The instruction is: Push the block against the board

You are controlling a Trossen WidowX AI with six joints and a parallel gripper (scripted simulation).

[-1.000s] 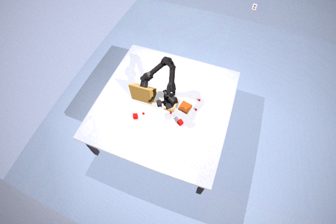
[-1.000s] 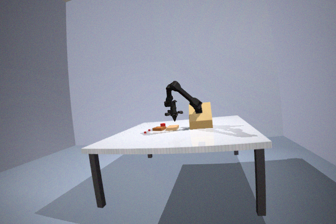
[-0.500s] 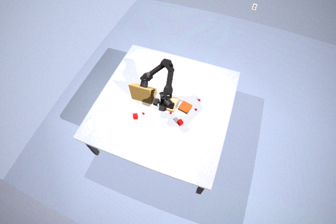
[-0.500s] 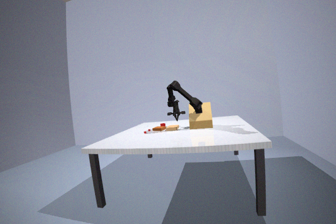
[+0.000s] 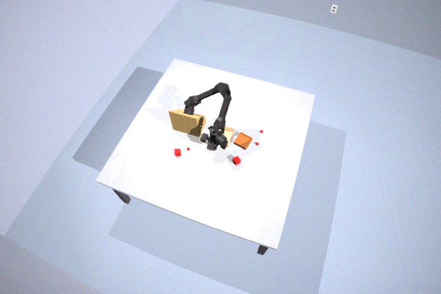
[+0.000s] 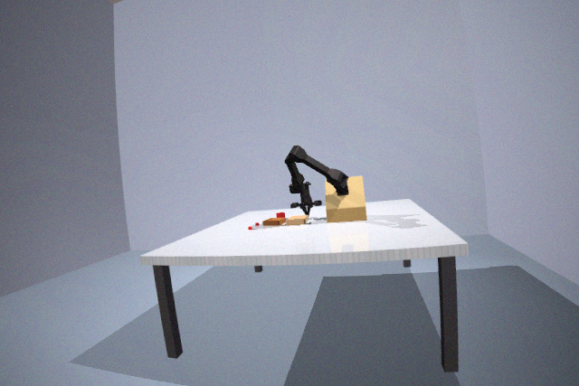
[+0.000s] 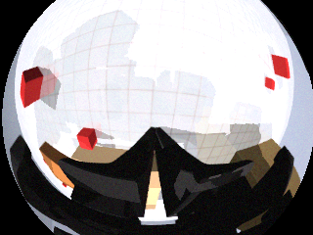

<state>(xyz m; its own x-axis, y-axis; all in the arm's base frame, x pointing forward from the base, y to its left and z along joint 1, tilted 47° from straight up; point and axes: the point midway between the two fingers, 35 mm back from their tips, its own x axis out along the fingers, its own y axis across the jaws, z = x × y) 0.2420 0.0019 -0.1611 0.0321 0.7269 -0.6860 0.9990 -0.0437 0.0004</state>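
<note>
The orange square block lies flat on the table. The pale tan board lies flat beside it, with a narrow gap between them in the top view. In that view the arm hides the board's left part. In the wrist view the fingers cover much of the board, and its pale top shows between them. My gripper is shut and empty, pointing down low at the board's side away from the block. The top view does not show the fingertips clearly; contact with the board cannot be told.
A large wooden box stands by the arm's base. Red cubes and several smaller red pieces lie around the table.
</note>
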